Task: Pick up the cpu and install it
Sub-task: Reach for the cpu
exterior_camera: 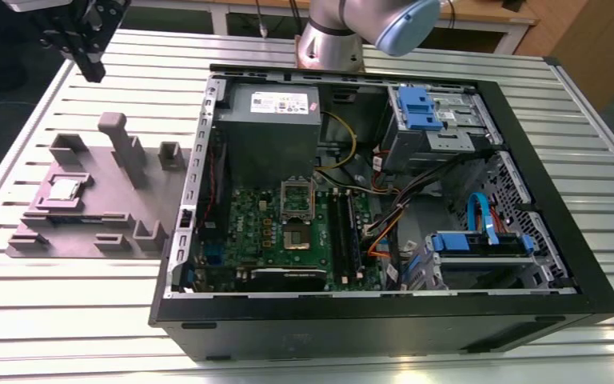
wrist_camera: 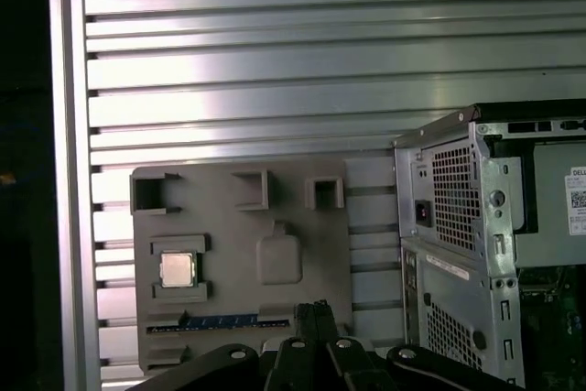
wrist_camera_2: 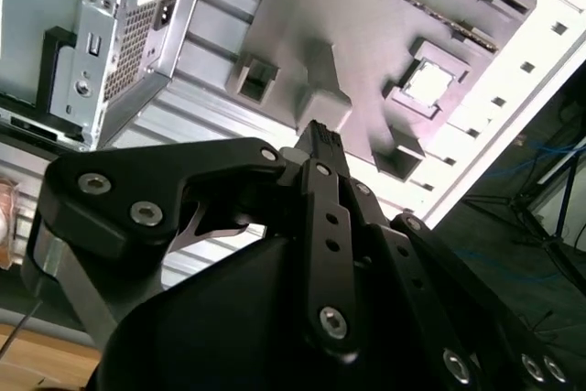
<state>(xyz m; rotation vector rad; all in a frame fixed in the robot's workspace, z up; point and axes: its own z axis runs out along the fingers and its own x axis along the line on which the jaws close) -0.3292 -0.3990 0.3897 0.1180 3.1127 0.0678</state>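
Second wrist view puts your gripper (wrist_camera_2: 320, 137) nearest, fingers together and holding nothing, hanging well above the worktop (exterior_camera: 51, 320). Beyond it the cpu (wrist_camera_2: 428, 81) lies flat in a fitted recess of the grey holder (wrist_camera_2: 366, 25), kept square for a top grasp. Farther off, the computer case (exterior_camera: 392, 324) lies open, motherboard (exterior_camera: 249, 216) facing up for access.

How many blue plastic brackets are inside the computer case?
2. The upper blue bracket tops the drive cage; the lower blue bracket lies toward the exterior view's right. Cables may hide more.
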